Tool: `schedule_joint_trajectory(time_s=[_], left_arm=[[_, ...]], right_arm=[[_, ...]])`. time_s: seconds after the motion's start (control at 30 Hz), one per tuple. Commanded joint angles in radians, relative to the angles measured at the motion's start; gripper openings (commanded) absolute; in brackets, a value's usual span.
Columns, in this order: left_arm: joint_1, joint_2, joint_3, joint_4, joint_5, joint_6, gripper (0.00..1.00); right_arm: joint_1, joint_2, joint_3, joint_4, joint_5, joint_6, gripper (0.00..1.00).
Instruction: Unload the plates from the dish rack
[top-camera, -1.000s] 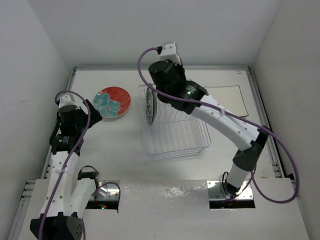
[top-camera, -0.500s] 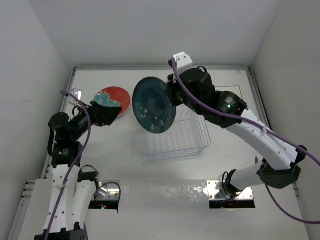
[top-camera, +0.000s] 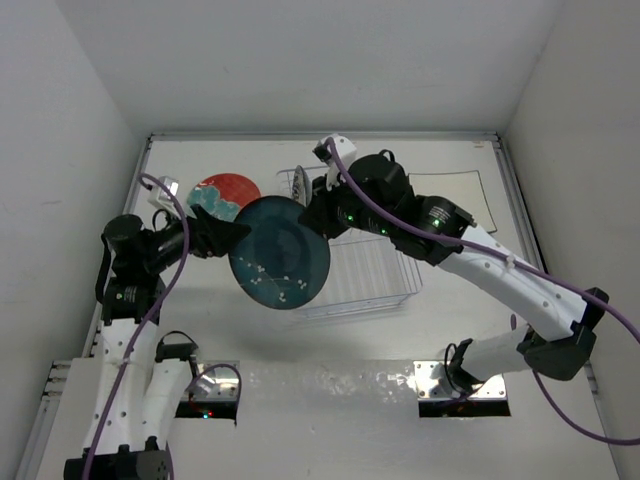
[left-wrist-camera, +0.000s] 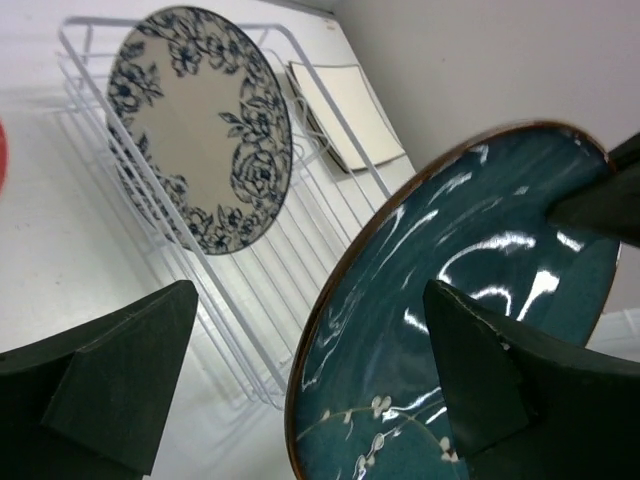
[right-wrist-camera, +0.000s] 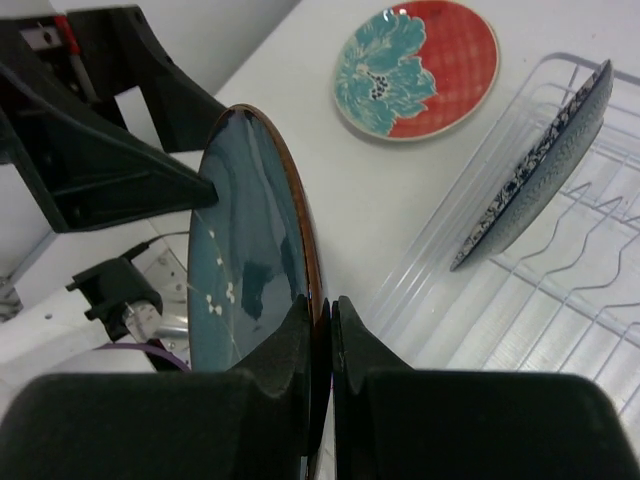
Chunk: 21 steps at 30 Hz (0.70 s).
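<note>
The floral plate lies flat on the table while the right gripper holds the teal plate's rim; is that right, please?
No: the left wrist view shows the floral plate standing in the dish rack. The right gripper holds the teal plate by its rim.

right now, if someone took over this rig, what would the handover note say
Right gripper: shut on the rim of the teal plate, held on edge in the air left of the dish rack.
Left gripper: open, the teal plate's edge between its fingers, not clamped.
Done: red plate lies flat on the table, far left; pale square plate lies flat right of the rack.
Left: set the teal plate down, probably via a handover to the left. Then take out the white floral plate, which stands upright at the rack's far end, the only plate visible in it.
</note>
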Motion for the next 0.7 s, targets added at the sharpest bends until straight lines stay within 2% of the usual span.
schedule_joint_trajectory(time_s=[0.0, 0.1, 0.13, 0.2, 0.23, 0.27, 0.3, 0.33, 0.47, 0.5, 0.53, 0.57, 0.63, 0.67], left_arm=[[-0.007, -0.02, -0.001, 0.018, 0.105, 0.01, 0.91], [-0.007, -0.043, -0.041, 0.11, 0.195, -0.064, 0.79], [-0.007, -0.053, -0.053, 0.174, 0.219, -0.087, 0.67], [-0.007, -0.063, -0.082, 0.237, 0.254, -0.164, 0.56], [-0.007, -0.069, -0.09, 0.273, 0.278, -0.182, 0.36], [-0.007, -0.069, -0.091, 0.308, 0.283, -0.204, 0.26], [-0.007, -0.067, -0.085, 0.308, 0.282, -0.207, 0.06], [-0.007, -0.067, -0.082, 0.305, 0.28, -0.207, 0.0], [-0.007, -0.063, -0.049, 0.219, 0.211, -0.19, 0.0], [-0.007, -0.064, -0.039, 0.192, 0.144, -0.187, 0.0], [-0.007, -0.07, -0.021, 0.141, 0.109, -0.187, 0.0], [-0.007, -0.073, -0.016, 0.126, 0.073, -0.204, 0.0], [-0.007, -0.101, -0.013, 0.119, -0.003, -0.275, 0.0], [-0.007, -0.112, -0.012, 0.118, -0.055, -0.303, 0.0]], right_arm=[[-0.013, -0.094, 0.015, 0.28, -0.04, 0.064, 0.0], [-0.03, -0.117, -0.012, 0.317, -0.069, 0.073, 0.0], [-0.033, -0.122, -0.018, 0.326, -0.074, 0.079, 0.0], [-0.038, -0.132, -0.035, 0.345, -0.074, 0.079, 0.0], [-0.039, -0.136, -0.041, 0.351, -0.075, 0.079, 0.0], [-0.041, -0.134, -0.048, 0.358, -0.077, 0.082, 0.0], [-0.048, -0.132, -0.057, 0.365, -0.083, 0.086, 0.0], [-0.05, -0.132, -0.06, 0.365, -0.086, 0.087, 0.0], [-0.073, -0.137, -0.089, 0.375, -0.086, 0.095, 0.0], [-0.076, -0.14, -0.104, 0.377, -0.086, 0.098, 0.0], [-0.082, -0.151, -0.113, 0.381, -0.083, 0.096, 0.05], [-0.087, -0.158, -0.127, 0.389, -0.08, 0.096, 0.14], [-0.102, -0.184, -0.176, 0.406, -0.068, 0.099, 0.21], [-0.114, -0.191, -0.196, 0.405, -0.063, 0.101, 0.34]])
